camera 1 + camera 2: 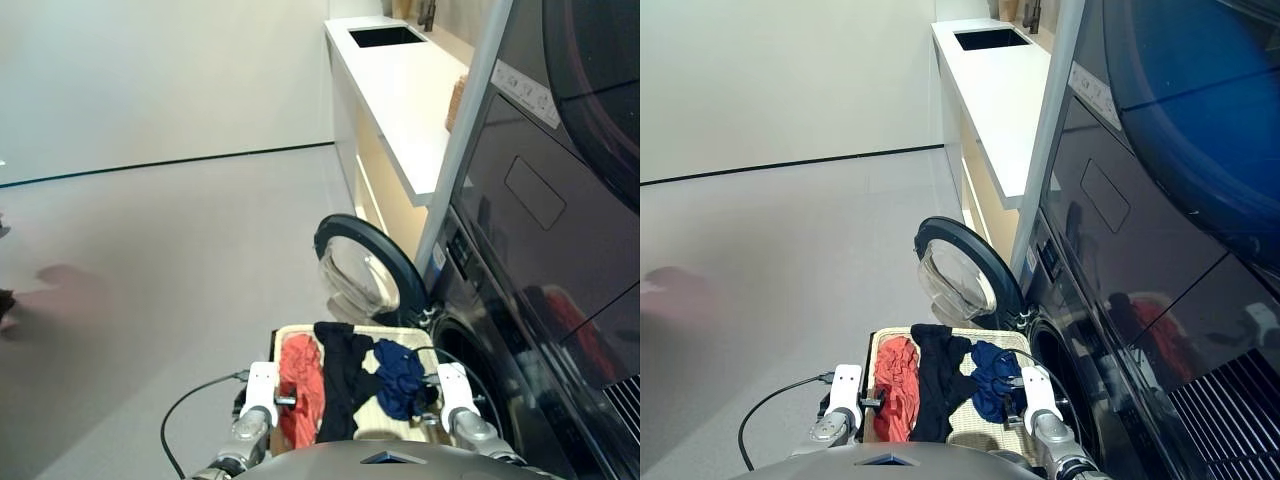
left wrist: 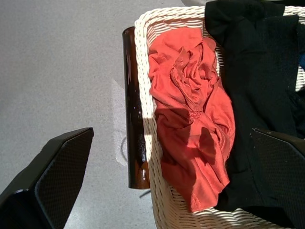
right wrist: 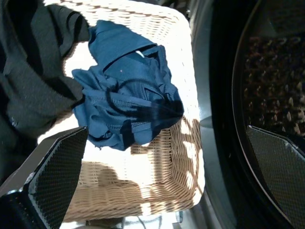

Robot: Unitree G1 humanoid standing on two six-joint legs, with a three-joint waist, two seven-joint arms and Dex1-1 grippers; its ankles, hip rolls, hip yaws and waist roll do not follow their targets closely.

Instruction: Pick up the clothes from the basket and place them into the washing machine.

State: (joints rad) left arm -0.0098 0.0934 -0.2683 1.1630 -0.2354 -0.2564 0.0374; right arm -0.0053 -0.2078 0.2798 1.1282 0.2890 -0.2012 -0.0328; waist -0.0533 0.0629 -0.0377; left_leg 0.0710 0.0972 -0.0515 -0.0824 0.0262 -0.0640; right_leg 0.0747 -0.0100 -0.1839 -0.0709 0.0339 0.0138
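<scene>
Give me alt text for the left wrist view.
A crumpled coral-red garment lies in a cream woven basket, touching a black garment beside it. The open left pincer hangs above; a dark brown rod runs along the basket's outer rim above grey floor.

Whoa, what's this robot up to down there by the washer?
It is about to load laundry. A woven basket sits raised above the floor by the washing machine, whose round door stands open. Three garments lie in the basket side by side: a coral-red one, a black one and a navy blue one. The left gripper hangs open above the red garment, and the right gripper hangs open above the blue one. Nothing is picked up yet.
</scene>
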